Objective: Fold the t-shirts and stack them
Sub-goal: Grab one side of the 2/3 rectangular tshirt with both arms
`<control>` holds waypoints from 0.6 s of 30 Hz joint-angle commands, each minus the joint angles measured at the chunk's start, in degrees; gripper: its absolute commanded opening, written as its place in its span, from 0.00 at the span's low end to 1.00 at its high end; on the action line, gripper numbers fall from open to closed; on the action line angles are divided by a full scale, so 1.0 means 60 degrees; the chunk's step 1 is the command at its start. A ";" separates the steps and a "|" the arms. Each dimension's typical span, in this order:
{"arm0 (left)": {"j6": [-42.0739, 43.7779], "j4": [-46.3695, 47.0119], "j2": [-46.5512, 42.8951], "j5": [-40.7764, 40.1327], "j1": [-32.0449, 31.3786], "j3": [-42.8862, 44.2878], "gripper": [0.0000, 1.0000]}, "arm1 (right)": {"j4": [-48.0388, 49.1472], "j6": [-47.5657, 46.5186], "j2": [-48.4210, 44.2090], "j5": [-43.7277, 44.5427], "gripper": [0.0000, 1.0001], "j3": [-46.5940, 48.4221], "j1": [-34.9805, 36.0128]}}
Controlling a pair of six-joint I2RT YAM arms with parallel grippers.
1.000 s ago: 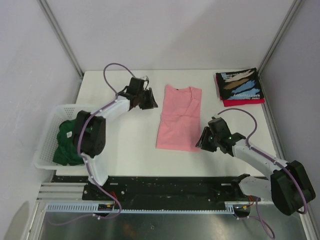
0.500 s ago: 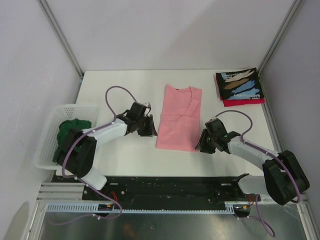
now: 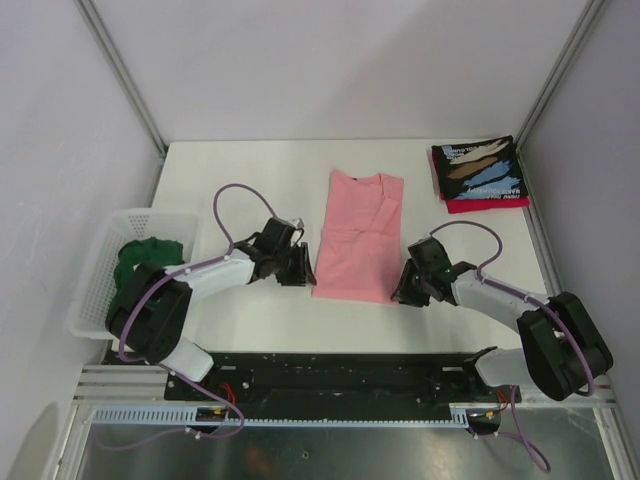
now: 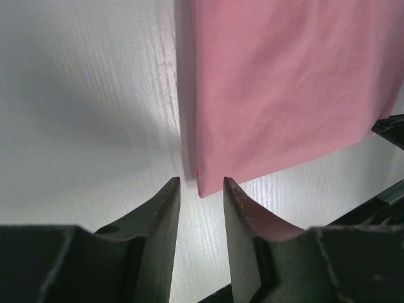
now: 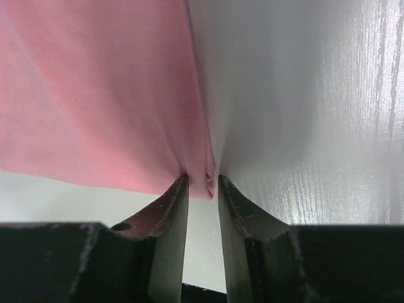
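Observation:
The pink t-shirt (image 3: 355, 235) lies flat mid-table, folded into a long strip. My left gripper (image 3: 298, 265) is at its near-left corner, open; that corner (image 4: 203, 184) sits just at the gap between the fingertips (image 4: 172, 189), untouched. My right gripper (image 3: 403, 288) is at the near-right corner, jaws narrowed on the bunched hem (image 5: 207, 180), with creases running into the grip. A black printed t-shirt (image 3: 478, 170) lies folded on a red t-shirt (image 3: 487, 205) at the far right. The dark green t-shirt (image 3: 135, 262) is crumpled in the basket.
A white slatted basket (image 3: 95, 290) stands on the table's left edge beside the left arm. Metal frame posts rise at both far corners. The black base rail runs along the near edge just behind both grippers.
The left gripper has come from the shirt's far-left side down to its near-left corner and opened slightly. The right gripper stayed at the near-right corner, and its jaws narrowed onto the hem.

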 commanded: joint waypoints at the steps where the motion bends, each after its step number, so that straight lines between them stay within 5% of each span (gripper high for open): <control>1: -0.0026 0.0375 0.0079 0.0181 -0.0170 -0.0015 0.39 | 0.0245 0.0058 0.0143 0.0167 0.30 0.0004 0.0067; 8: 0.0011 0.0385 0.0405 0.0168 -0.0301 0.0005 0.40 | 0.0291 0.0017 0.0290 0.0193 0.29 0.0006 0.0089; 18: 0.0004 0.0370 0.0659 0.0041 -0.0428 0.0016 0.42 | 0.0227 -0.0049 0.0187 0.0195 0.11 0.0005 0.0074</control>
